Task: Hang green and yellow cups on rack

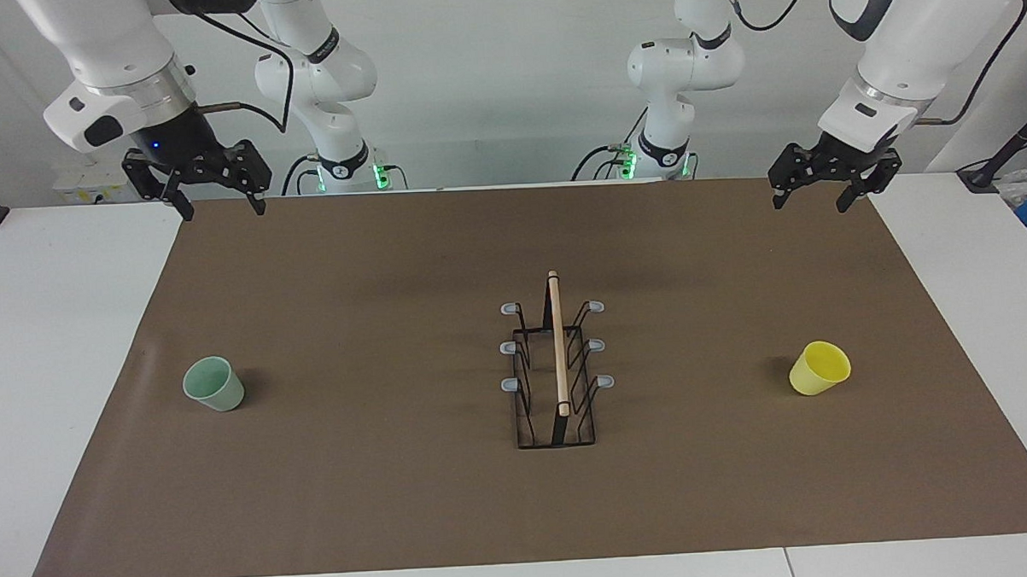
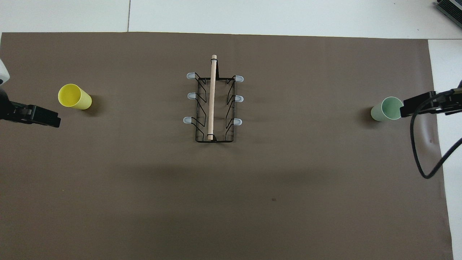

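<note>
The mint green cup (image 1: 214, 384) (image 2: 386, 109) stands mouth up on the brown mat toward the right arm's end of the table. At the left arm's end stands the yellow cup (image 1: 819, 368) (image 2: 74, 96), also mouth up. Between them is the rack (image 1: 557, 364) (image 2: 213, 104), a black wire frame with a wooden rod on top and grey-tipped prongs that carry nothing. My right gripper (image 1: 223, 211) hangs open and empty, high over the mat's corner by its own base. My left gripper (image 1: 810, 205) hangs open and empty over the mat's other robot-side corner.
The brown mat (image 1: 401, 497) covers most of the white table (image 1: 62, 338), with bare white strips at both ends. A black cable (image 2: 418, 159) loops down from the right arm over the mat's edge beside the green cup.
</note>
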Controlling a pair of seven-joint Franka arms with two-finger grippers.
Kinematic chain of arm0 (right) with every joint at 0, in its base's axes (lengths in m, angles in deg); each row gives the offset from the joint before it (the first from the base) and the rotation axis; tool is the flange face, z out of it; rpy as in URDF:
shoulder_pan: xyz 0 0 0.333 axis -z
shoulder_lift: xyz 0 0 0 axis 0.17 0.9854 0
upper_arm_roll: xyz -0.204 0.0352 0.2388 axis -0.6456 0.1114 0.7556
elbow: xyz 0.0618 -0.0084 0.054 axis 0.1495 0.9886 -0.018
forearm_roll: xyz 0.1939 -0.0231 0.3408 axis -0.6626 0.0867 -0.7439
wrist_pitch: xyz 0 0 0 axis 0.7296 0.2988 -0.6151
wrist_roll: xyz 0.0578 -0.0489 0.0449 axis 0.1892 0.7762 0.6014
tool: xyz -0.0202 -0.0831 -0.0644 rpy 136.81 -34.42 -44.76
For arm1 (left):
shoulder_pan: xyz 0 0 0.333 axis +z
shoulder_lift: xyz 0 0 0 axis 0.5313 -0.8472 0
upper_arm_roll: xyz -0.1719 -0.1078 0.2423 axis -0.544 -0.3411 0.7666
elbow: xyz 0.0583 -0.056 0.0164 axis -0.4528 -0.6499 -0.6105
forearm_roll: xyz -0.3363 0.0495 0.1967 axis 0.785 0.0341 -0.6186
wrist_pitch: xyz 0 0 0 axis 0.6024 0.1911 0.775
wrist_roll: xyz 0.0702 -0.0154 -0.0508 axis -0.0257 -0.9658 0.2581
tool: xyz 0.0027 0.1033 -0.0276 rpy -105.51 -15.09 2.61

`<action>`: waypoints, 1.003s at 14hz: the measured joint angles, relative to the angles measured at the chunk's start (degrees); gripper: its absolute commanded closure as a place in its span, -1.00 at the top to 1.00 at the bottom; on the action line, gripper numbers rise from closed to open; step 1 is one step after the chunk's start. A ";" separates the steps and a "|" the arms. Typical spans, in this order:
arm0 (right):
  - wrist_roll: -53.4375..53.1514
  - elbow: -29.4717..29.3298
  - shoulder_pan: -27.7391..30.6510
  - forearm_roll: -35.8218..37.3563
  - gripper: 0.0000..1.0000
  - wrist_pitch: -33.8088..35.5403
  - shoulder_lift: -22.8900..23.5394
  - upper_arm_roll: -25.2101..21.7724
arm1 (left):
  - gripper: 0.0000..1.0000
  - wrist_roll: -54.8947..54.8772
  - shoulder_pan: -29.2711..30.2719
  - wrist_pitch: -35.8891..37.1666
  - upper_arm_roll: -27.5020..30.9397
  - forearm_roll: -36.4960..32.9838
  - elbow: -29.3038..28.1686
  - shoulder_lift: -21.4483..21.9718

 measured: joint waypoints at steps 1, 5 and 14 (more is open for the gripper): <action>1.98 0.31 -0.01 0.55 1.00 -0.12 0.12 0.04 | 1.00 0.01 0.00 -0.02 0.03 0.02 0.00 0.00; 11.19 3.63 -0.54 4.19 1.00 -1.73 0.77 0.24 | 1.00 0.02 0.00 -0.15 0.26 0.02 0.00 -0.37; 33.11 14.07 -5.32 21.87 1.00 -10.58 2.53 0.42 | 1.00 3.27 -0.03 -1.42 5.05 3.84 8.27 -11.09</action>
